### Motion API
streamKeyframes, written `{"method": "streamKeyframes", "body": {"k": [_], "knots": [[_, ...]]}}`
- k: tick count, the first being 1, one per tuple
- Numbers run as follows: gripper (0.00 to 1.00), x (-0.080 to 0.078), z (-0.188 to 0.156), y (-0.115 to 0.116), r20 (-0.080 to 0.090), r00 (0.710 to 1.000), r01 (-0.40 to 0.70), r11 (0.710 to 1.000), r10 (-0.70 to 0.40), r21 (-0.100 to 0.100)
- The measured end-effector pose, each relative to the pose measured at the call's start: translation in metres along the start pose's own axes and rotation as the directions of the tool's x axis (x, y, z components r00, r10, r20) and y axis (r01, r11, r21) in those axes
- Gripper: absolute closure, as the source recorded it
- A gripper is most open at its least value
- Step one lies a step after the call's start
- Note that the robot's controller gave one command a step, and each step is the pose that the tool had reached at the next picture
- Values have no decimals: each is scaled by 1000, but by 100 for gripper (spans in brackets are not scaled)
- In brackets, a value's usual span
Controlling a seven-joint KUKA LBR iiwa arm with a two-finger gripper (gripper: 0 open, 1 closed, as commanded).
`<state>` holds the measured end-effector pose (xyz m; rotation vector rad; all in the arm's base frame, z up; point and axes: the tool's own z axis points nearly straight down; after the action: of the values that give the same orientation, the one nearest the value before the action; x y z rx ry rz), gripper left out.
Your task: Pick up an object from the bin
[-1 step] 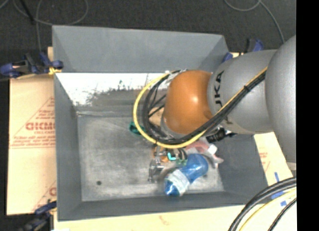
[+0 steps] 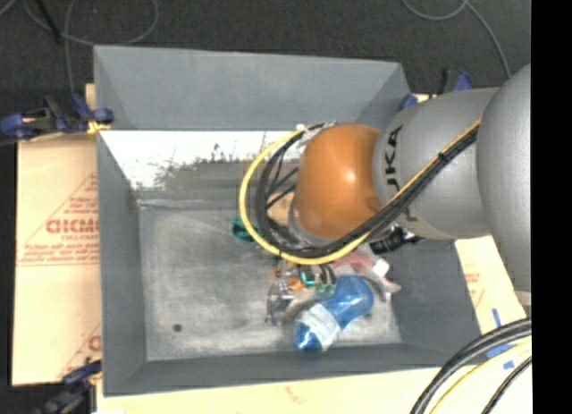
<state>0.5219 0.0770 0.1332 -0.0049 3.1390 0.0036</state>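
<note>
**Gripper down near the middle of the bin, parked next to a blue bottle-ish thing**

The arm comes in from the right and bends down into the grey bin. The big orange cover on its wrist and a loop of yellow cable sit over most of the action.

The gripper pokes out below that cover, low over the bin floor, in the lower middle of the view. Honestly can't tell whether it's spread or pressed together, since all that shows is a small tangle of metal bits. I also can't see anything actually pinched in it.

The closest item is a blue bottle-like thing with a pale, crumpled-looking end, lying on its side just right of the gripper, near the bin's front wall. Touching or just beside it? Can't say.

A small heap sits around it:
- a pink and white thing just above the blue one
- a green bit right by the gripper
- a teal thing peeking out on the left, under the cable loop

The left half of the floor is bare metal.
</note>
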Motion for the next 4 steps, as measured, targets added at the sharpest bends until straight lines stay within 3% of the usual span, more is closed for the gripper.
{"method": "streamKeyframes", "body": {"k": [1,2,3,4], "knots": [[0,-15,-5,-25,0,998,66,998,-66,2],[100,-19,59,-69,5,998,64,998,-64,1],[100,-19,59,-69,5,998,63,998,-63,1],[0,-10,58,-119,26,992,126,992,-126,5]]}}
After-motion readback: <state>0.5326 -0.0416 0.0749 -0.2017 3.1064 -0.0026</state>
